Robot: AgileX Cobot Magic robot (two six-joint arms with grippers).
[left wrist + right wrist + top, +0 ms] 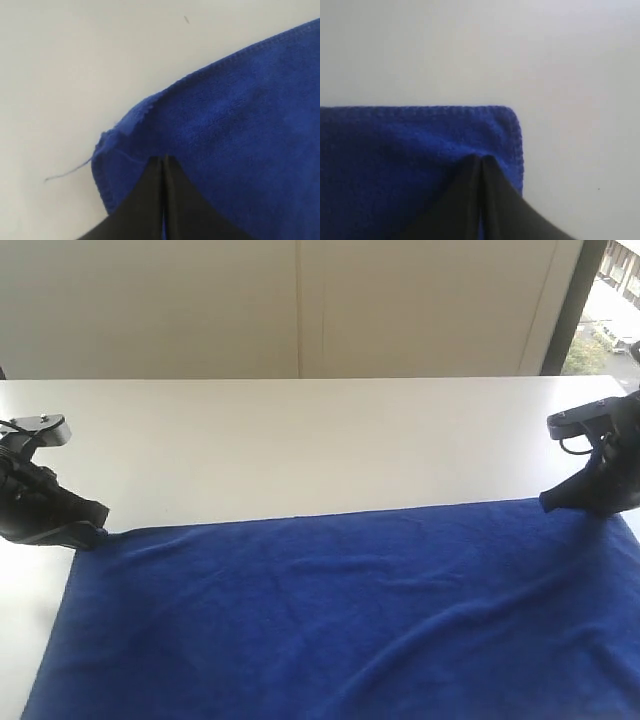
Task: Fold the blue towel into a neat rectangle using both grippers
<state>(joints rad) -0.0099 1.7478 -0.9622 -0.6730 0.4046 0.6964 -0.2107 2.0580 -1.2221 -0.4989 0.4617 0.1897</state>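
Observation:
The blue towel (340, 610) lies spread flat on the white table (300, 440), running off the near edge of the exterior view, with soft wrinkles across it. My left gripper (100, 527) sits low at the towel's far left corner. In the left wrist view its black jaws (164, 159) are pressed together over that corner of the towel (240, 115), with a sliver of blue between them. My right gripper (549, 502) is at the far right corner. Its jaws (481, 159) are likewise shut on the towel (395, 150) just inside the stitched edge.
Bare white tabletop stretches behind the towel up to a pale wall (300, 300). A window strip (610, 300) shows at the far right. A loose blue thread (67, 172) trails from the left corner onto the table.

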